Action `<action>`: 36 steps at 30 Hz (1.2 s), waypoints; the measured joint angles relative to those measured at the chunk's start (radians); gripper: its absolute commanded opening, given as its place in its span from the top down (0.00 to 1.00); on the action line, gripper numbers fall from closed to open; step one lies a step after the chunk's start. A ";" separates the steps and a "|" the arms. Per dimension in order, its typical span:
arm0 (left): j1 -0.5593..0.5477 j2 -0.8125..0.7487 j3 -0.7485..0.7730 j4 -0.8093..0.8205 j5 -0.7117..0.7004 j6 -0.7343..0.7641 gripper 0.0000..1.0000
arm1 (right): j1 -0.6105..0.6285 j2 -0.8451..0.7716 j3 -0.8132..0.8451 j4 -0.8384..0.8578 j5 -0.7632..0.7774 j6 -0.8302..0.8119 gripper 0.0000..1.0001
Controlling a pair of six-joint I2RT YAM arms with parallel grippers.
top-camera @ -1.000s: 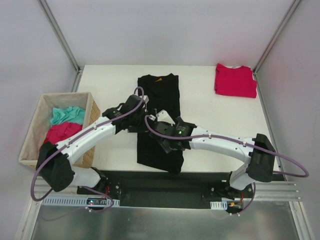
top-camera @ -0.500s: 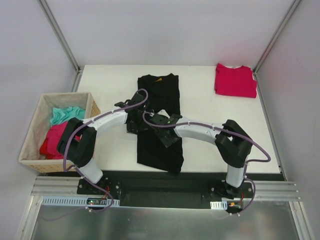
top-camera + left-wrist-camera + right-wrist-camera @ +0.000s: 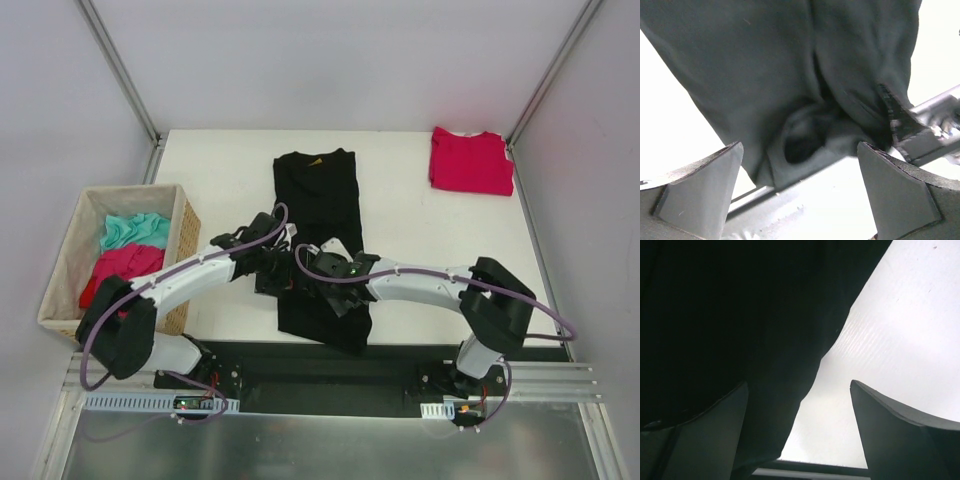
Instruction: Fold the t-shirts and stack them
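Note:
The black t-shirt (image 3: pixel 318 205) lies folded into a long strip down the middle of the table, collar at the far end and hem near the front edge. My left gripper (image 3: pixel 273 272) is open at the strip's left edge near the hem; in the left wrist view (image 3: pixel 800 147) bunched black cloth (image 3: pixel 790 90) lies just ahead of the fingers. My right gripper (image 3: pixel 336 297) is open over the strip's near part; in the right wrist view (image 3: pixel 799 385) the shirt (image 3: pixel 730 330) reaches between the fingers from the left. The red t-shirt (image 3: pixel 471 160) lies folded at the far right corner.
A woven tan basket (image 3: pixel 183 220) with teal and pink cloths stands off the table's left side. The table's front edge and the metal rail (image 3: pixel 400 352) lie right below the shirt's hem. White table (image 3: pixel 900 330) shows to the right of the strip.
Both grippers have come down toward the black strip, shifting only a little toward its near end. The red shirt has not moved.

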 measured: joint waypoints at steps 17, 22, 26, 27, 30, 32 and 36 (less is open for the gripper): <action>0.000 -0.299 -0.133 -0.040 0.039 -0.053 0.01 | 0.251 -0.211 -0.043 -0.179 0.048 0.148 0.12; 0.003 -0.142 0.124 -0.171 -0.106 0.013 0.01 | 0.130 -0.220 0.029 -0.186 0.122 0.061 0.12; 0.043 0.018 0.365 -0.172 -0.165 0.067 0.01 | -0.045 -0.163 0.222 -0.140 0.164 -0.062 0.12; 0.056 0.045 0.399 -0.170 -0.172 0.076 0.01 | -0.077 -0.137 0.270 -0.114 0.167 -0.092 0.12; 0.107 0.151 0.488 -0.166 -0.180 0.097 0.01 | -0.141 -0.047 0.371 -0.063 0.164 -0.152 0.13; 0.133 0.213 0.506 -0.163 -0.190 0.105 0.01 | -0.175 0.030 0.410 -0.035 0.149 -0.175 0.13; 0.164 0.319 0.507 -0.180 -0.205 0.108 0.01 | -0.225 0.181 0.436 -0.007 0.097 -0.190 0.13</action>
